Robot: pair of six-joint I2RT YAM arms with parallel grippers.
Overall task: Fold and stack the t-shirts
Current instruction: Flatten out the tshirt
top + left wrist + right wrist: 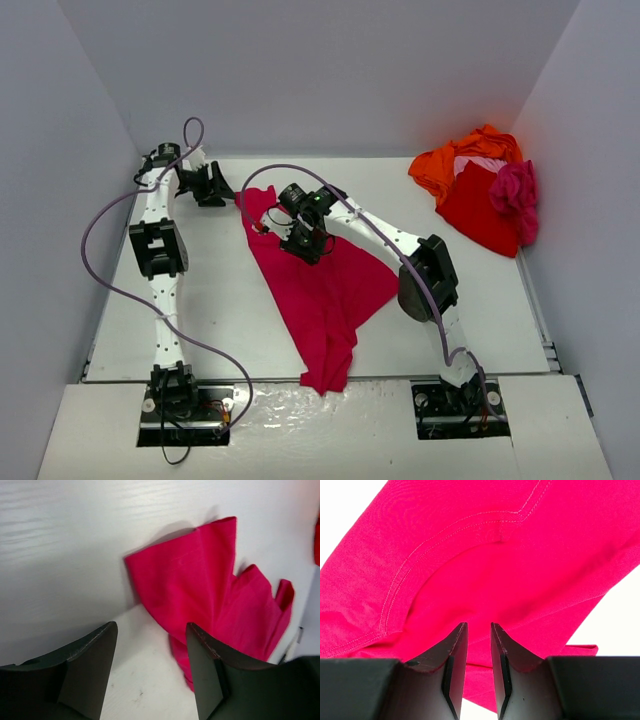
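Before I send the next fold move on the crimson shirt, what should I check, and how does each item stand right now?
1. Jaws of the left gripper open and empty: ok.
2. Cloth between its fingers: not ok. The corner of the crimson t-shirt lies ahead and off to one side.
3. Grip of the right gripper on the shirt: cannot tell. Its fingers stand nearly together against the cloth.
4. Shirt lying flat: not ok. It is creased, and its near end reaches the near edge of the table.
5. The pile of other t-shirts out of the way: ok. It sits in the far right corner, apart from the crimson one.
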